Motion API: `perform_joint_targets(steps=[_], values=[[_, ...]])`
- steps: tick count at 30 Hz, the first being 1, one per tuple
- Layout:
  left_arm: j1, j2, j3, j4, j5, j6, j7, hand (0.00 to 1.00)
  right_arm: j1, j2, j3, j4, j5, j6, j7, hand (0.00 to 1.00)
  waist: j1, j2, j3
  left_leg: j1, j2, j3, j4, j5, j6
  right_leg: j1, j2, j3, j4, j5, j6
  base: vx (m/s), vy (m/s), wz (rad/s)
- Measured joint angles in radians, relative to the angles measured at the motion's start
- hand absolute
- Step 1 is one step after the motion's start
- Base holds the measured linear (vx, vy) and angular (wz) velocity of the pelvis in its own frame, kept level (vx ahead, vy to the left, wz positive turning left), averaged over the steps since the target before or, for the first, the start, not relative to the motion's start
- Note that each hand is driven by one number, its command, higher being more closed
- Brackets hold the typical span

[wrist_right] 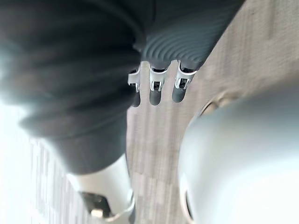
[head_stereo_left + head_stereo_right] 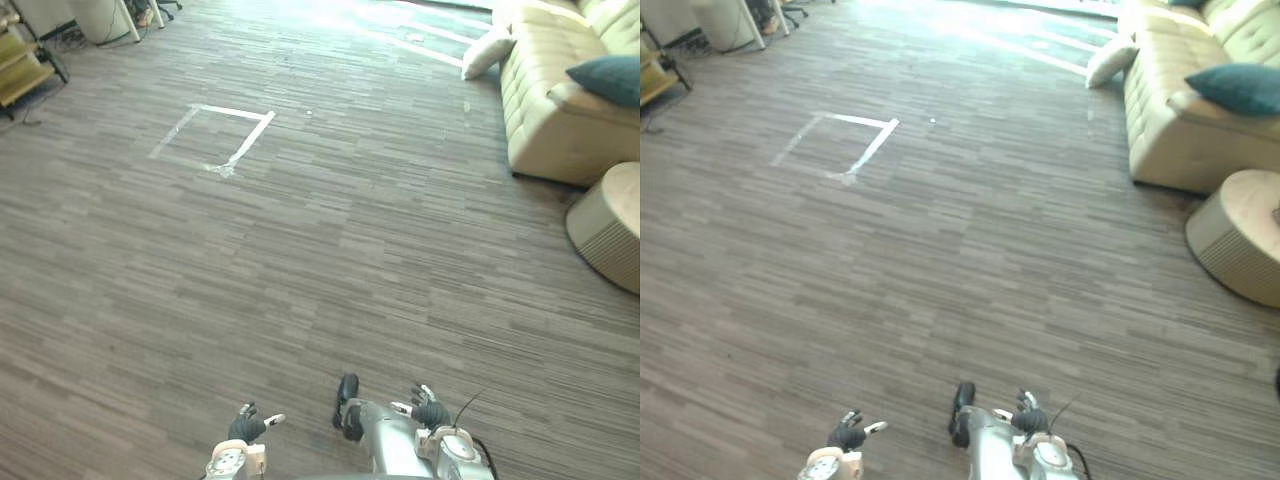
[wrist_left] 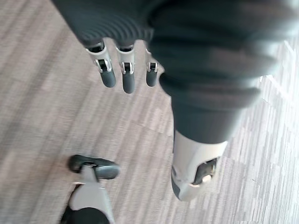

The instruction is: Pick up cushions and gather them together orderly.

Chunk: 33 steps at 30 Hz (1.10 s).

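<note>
Left robot hand (image 2: pixel 244 428) and right robot hand (image 2: pixel 430 411) hang low over floor (image 2: pixel 330 260), fingers straight and apart, holding nothing. White cushion (image 2: pixel 487 52) sits on floor, leaning against front of sofa. Teal cushion (image 2: pixel 608 78) lies on sofa. Both cushions well apart from my hands.

Dark ribbed covers (image 3: pixel 112 23), silver dark-tipped fingers (image 3: pixel 127 80)
</note>
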State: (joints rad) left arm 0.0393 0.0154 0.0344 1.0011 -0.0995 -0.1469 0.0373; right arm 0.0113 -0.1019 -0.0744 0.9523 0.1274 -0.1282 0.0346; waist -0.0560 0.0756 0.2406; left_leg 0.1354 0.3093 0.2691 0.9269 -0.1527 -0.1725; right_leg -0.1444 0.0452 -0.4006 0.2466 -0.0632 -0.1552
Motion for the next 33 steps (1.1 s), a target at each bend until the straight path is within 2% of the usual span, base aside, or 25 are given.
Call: perform_joint_targets(steps=[1,3,4,7,9,11,12,13,14,16,17,18,19,20,21,24,25,26,27,28,29,30,31,32,33], values=[[0.002,0.003,0.012,-0.017,0.000,0.000,0.000,0.00,0.007,0.007,0.001,0.007,0.003,0.008,-0.006,0.00,0.005,-0.013,0.009,-0.059,0.029,0.010,0.140,-0.029,0.001,0.115,0.030,0.026,-0.059,-0.019,-0.005,0.61,-0.134,-0.42],[0.008,0.014,0.015,-0.033,0.000,-0.003,0.001,0.00,0.009,0.024,0.004,0.008,0.004,0.011,-0.007,0.00,0.010,-0.042,0.014,-0.113,0.020,0.045,0.144,-0.060,0.010,0.212,0.036,0.061,-0.108,-0.038,0.004,0.51,-0.118,-0.53],[0.008,0.015,0.020,-0.053,-0.001,-0.005,0.001,0.00,0.009,0.030,0.009,0.009,0.007,0.012,-0.007,0.00,0.014,-0.057,0.015,-0.183,0.000,0.074,0.069,-0.087,0.031,0.271,0.038,0.099,-0.151,-0.043,0.015,0.50,-0.101,-0.72],[0.006,0.009,0.024,-0.081,-0.002,-0.021,0.003,0.00,-0.002,0.034,0.009,0.007,0.011,0.013,-0.009,0.00,0.043,-0.053,0.019,-0.297,-0.084,0.056,-0.237,-0.103,0.061,0.342,0.032,0.193,-0.208,-0.056,0.035,0.51,-0.022,-0.96],[0.004,0.006,0.023,-0.087,-0.002,-0.025,0.008,0.00,0.005,0.037,0.009,0.006,0.011,0.013,-0.015,0.00,0.056,-0.048,0.022,-0.334,-0.182,-0.059,-0.619,-0.014,0.051,0.409,0.018,0.263,-0.253,-0.080,0.071,0.44,0.135,-0.87],[0.004,0.004,0.023,-0.087,-0.009,-0.025,0.010,0.00,0.006,0.032,0.014,0.006,0.010,0.011,-0.017,0.00,0.059,-0.033,0.025,-0.359,-0.189,-0.092,-0.767,0.059,0.034,0.461,0.026,0.308,-0.279,-0.115,0.090,0.42,0.237,-0.75],[0.005,0.004,0.019,-0.087,-0.014,-0.027,0.017,0.00,0.010,0.029,0.025,0.007,0.009,0.011,-0.018,0.00,0.064,-0.028,0.020,-0.378,-0.180,-0.088,-0.762,0.100,0.057,0.491,0.026,0.334,-0.281,-0.144,0.102,0.43,0.278,-0.80],[0.005,0.010,0.018,-0.087,-0.018,-0.028,0.020,0.00,0.014,0.032,0.038,0.007,0.009,0.012,-0.020,0.00,0.072,-0.040,0.012,-0.374,-0.181,-0.084,-0.735,0.160,0.068,0.502,0.011,0.355,-0.273,-0.167,0.114,0.51,0.311,-0.73],[0.010,0.018,0.018,-0.087,-0.018,-0.032,0.021,0.00,0.022,0.046,0.044,0.006,0.006,0.011,-0.019,0.00,0.073,-0.063,-0.015,-0.378,-0.206,-0.060,-0.707,0.204,0.097,0.490,-0.025,0.382,-0.214,-0.213,0.144,0.71,0.333,-0.62],[0.008,0.029,0.019,-0.080,-0.018,-0.034,0.021,0.00,0.030,0.062,0.039,0.004,0.000,0.007,-0.016,0.00,0.065,-0.095,-0.025,-0.356,-0.252,-0.057,-0.686,0.178,0.159,0.376,-0.080,0.386,0.059,-0.264,0.215,0.73,0.306,-0.44],[0.006,0.043,0.017,-0.075,-0.019,-0.035,0.022,0.00,0.027,0.062,0.038,0.006,0.000,0.004,-0.016,0.00,0.064,-0.123,-0.014,-0.296,-0.275,-0.036,-0.701,0.147,0.174,0.281,-0.117,0.385,0.326,-0.241,0.268,0.58,0.258,-0.24],[-0.003,0.057,0.014,-0.063,-0.018,-0.034,0.023,0.00,0.026,0.065,0.038,0.006,-0.001,0.003,-0.015,0.00,0.061,-0.145,-0.001,-0.219,-0.308,-0.031,-0.725,0.114,0.184,0.200,-0.170,0.374,0.559,-0.147,0.332,0.57,0.252,-0.09],[-0.008,0.063,0.006,-0.044,-0.018,-0.027,0.025,0.00,0.029,0.064,0.038,0.006,-0.001,0.002,-0.014,0.00,0.057,-0.142,0.002,-0.163,-0.323,-0.032,-0.738,0.090,0.189,0.162,-0.201,0.350,0.670,-0.139,0.312,0.57,0.225,0.06],[-0.006,0.064,-0.006,-0.025,-0.018,-0.018,0.026,0.00,0.030,0.056,0.039,0.004,-0.005,0.001,-0.014,0.00,0.050,-0.136,0.001,-0.076,-0.326,-0.033,-0.761,0.057,0.196,0.126,-0.231,0.295,0.750,-0.166,0.258,0.45,0.157,0.09],[-0.004,0.066,-0.017,-0.013,-0.017,-0.016,0.026,0.00,0.030,0.051,0.040,0.002,-0.008,-0.001,-0.014,0.00,0.049,-0.128,0.000,-0.005,-0.323,-0.033,-0.794,0.043,0.195,0.094,-0.243,0.248,0.756,-0.203,0.217,0.52,0.153,0.10],[-0.006,0.064,-0.025,-0.005,-0.018,-0.013,0.025,0.00,0.025,0.043,0.042,-0.008,-0.008,-0.012,-0.012,0.00,0.037,-0.118,0.001,0.110,-0.300,-0.043,-0.851,0.004,0.200,-0.033,-0.212,0.175,0.598,-0.251,0.180,0.52,0.043,0.19],[-0.009,0.056,-0.028,0.001,-0.017,-0.012,0.025,0.00,0.022,0.030,0.044,-0.024,-0.008,-0.012,-0.010,0.00,0.027,-0.103,0.010,0.136,-0.273,-0.053,-0.858,-0.014,0.198,-0.094,-0.173,0.146,0.427,-0.230,0.177,0.57,-0.047,0.33],[-0.008,0.055,-0.034,0.002,-0.018,-0.012,0.024,0.00,0.019,0.027,0.042,-0.027,-0.003,-0.012,-0.011,0.00,0.017,-0.100,0.012,0.151,-0.264,-0.060,-0.869,-0.015,0.199,-0.122,-0.152,0.138,0.256,-0.169,0.184,0.57,-0.061,0.36],[-0.007,0.054,-0.034,0.003,-0.018,-0.012,0.024,0.00,0.018,0.026,0.042,-0.028,-0.003,-0.011,-0.011,0.00,0.012,-0.100,0.012,0.163,-0.262,-0.062,-0.877,-0.015,0.199,-0.130,-0.146,0.138,0.179,-0.134,0.186,0.73,-0.118,0.53],[0.004,0.048,-0.034,0.003,-0.016,-0.012,0.024,0.00,0.018,0.026,0.040,-0.032,0.001,-0.011,-0.011,0.00,0.000,-0.108,0.012,0.209,-0.271,-0.072,-0.894,-0.034,0.169,-0.142,-0.134,0.177,-0.062,0.003,0.196,0.76,-0.173,0.52],[0.009,0.048,-0.032,0.003,-0.013,-0.013,0.024,0.00,0.021,0.029,0.039,-0.032,0.001,-0.011,-0.010,0.00,-0.001,-0.113,0.009,0.239,-0.276,-0.085,-0.890,-0.058,0.152,-0.145,-0.135,0.211,-0.083,0.023,0.205,0.64,-0.156,0.58],[0.015,0.049,-0.030,0.001,-0.010,-0.014,0.023,0.00,0.029,0.032,0.039,-0.033,0.001,-0.010,-0.010,0.00,-0.003,-0.121,0.002,0.263,-0.283,-0.101,-0.883,-0.085,0.155,-0.147,-0.135,0.242,-0.069,0.026,0.200,0.67,-0.196,0.52],[0.016,0.036,-0.014,0.011,0.002,-0.013,0.021,0.00,0.029,0.028,0.024,-0.041,0.003,-0.011,-0.004,0.00,-0.008,-0.097,-0.013,0.283,-0.259,-0.139,-0.827,-0.137,0.149,-0.180,-0.119,0.284,0.073,0.104,0.189,0.65,-0.221,0.54],[0.019,0.017,-0.010,0.012,0.010,-0.013,0.017,0.00,0.030,0.030,0.005,-0.037,0.001,-0.010,-0.002,0.00,-0.008,-0.081,-0.025,0.260,-0.239,-0.151,-0.732,-0.136,0.148,-0.182,-0.115,0.271,0.136,0.079,0.139,0.77,-0.286,0.56],[0.022,0.003,-0.001,0.010,0.013,-0.013,0.017,0.00,0.032,0.022,-0.010,-0.038,0.001,-0.008,-0.003,0.00,-0.009,-0.055,-0.031,0.213,-0.207,-0.157,-0.610,-0.134,0.143,-0.158,-0.111,0.241,0.145,0.053,0.122,0.57,-0.286,0.52]])
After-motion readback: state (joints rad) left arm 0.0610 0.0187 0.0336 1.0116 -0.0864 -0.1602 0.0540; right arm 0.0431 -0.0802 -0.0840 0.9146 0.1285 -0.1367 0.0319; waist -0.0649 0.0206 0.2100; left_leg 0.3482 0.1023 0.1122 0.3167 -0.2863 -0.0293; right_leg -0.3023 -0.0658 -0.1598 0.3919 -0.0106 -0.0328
